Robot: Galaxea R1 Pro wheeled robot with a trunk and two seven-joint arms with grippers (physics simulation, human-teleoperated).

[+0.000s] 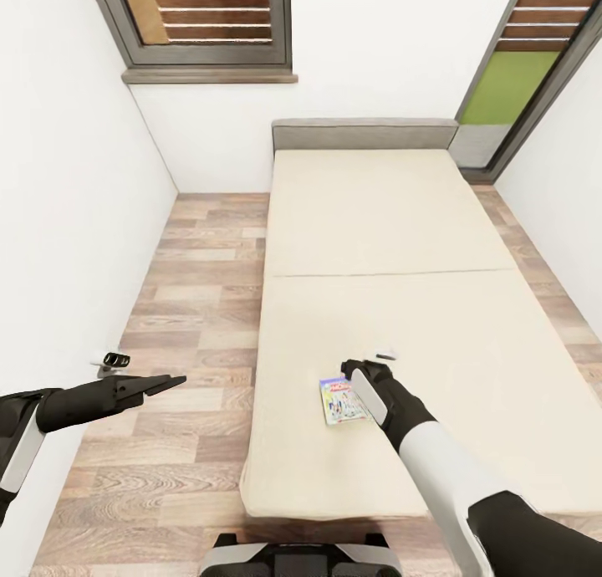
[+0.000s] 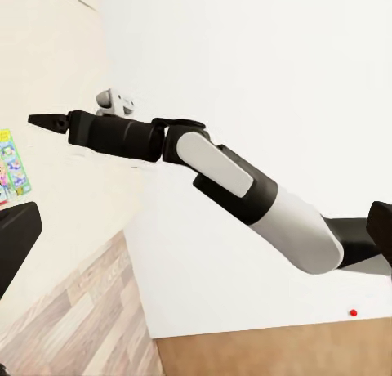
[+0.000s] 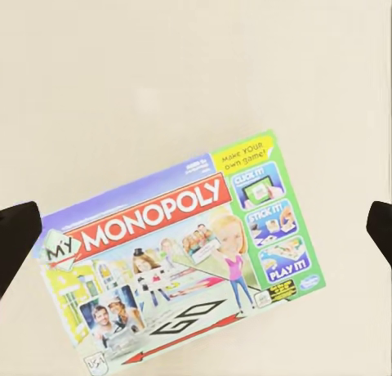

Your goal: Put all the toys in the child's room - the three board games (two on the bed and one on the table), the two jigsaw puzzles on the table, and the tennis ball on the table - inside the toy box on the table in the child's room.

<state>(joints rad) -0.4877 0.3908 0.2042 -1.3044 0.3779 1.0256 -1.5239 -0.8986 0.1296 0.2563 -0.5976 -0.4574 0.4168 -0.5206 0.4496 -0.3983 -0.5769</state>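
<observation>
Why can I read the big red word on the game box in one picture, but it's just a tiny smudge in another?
In the right wrist view the camera hangs right over the Monopoly box on the bed, so its letters look sharp; in the head view the same box is small beside the right gripper, so the print blurs; in the left wrist view just its edge shows.

Bedroom in a home.
Showing a cream bed [image 1: 393, 251] with grey headboard [image 1: 364, 133] standing on wood-plank floor [image 1: 192, 309], white walls [image 1: 67, 184], a slatted window [image 1: 205, 17], a board game [image 1: 341, 401] lying near the bed's foot edge.
</observation>
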